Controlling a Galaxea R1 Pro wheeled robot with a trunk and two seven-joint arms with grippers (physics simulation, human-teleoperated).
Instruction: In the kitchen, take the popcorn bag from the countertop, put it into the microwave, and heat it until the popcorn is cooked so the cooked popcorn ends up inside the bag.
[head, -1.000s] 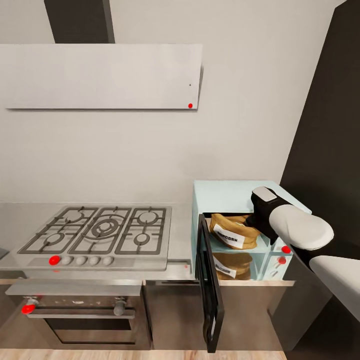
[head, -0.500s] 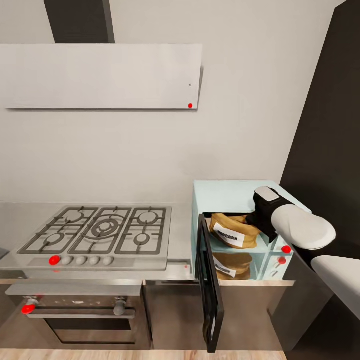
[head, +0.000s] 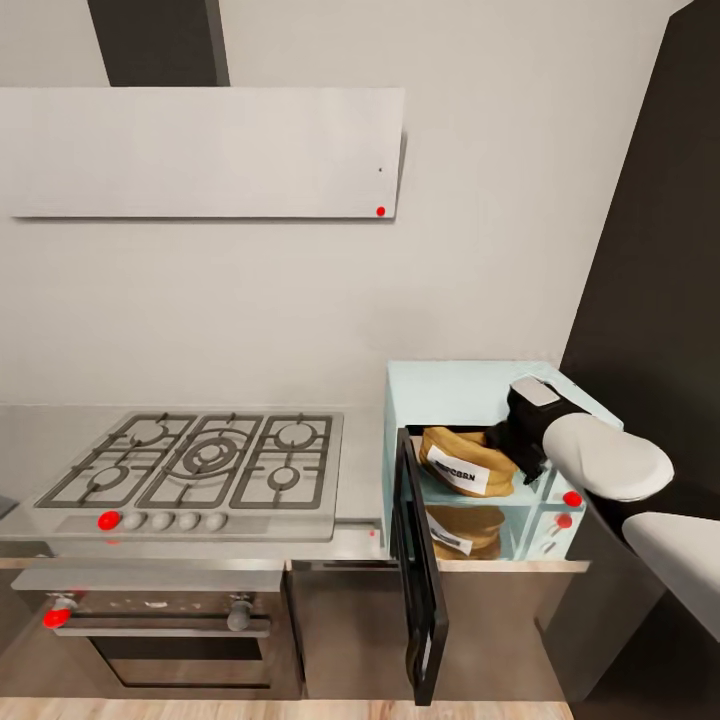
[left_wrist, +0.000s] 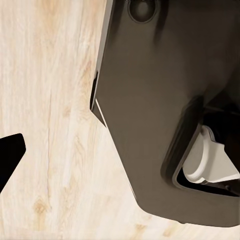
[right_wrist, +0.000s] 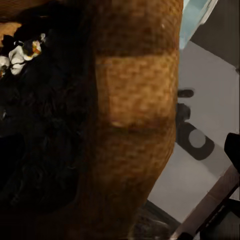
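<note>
Head view: the microwave (head: 470, 395) sat on the grey surface (head: 360, 540) at the right end, just beside the gas hob (head: 195, 462), door (head: 418, 580) swung fully open toward the camera. The popcorn bag (head: 465, 462) lay tilted inside the cavity, white label facing outward; a reflection of it showed on the cavity floor below. The right gripper (head: 512, 437) reached into the cavity from the right side and sat against the bag's right end. Whether its fingers were closed on the bag or apart could not be told; they were hidden behind the black wrist housing.

Right wrist view: the tan paper wall of the bag (right_wrist: 135, 115) very close to the lens, dark interior beside it, with a few pale kernels of popcorn (right_wrist: 20, 52) visible in the shadow.

Left wrist view: pale wooden floor (left_wrist: 50, 125) and the robot's dark base (left_wrist: 155, 105). State of the left fingers could not be told
</note>
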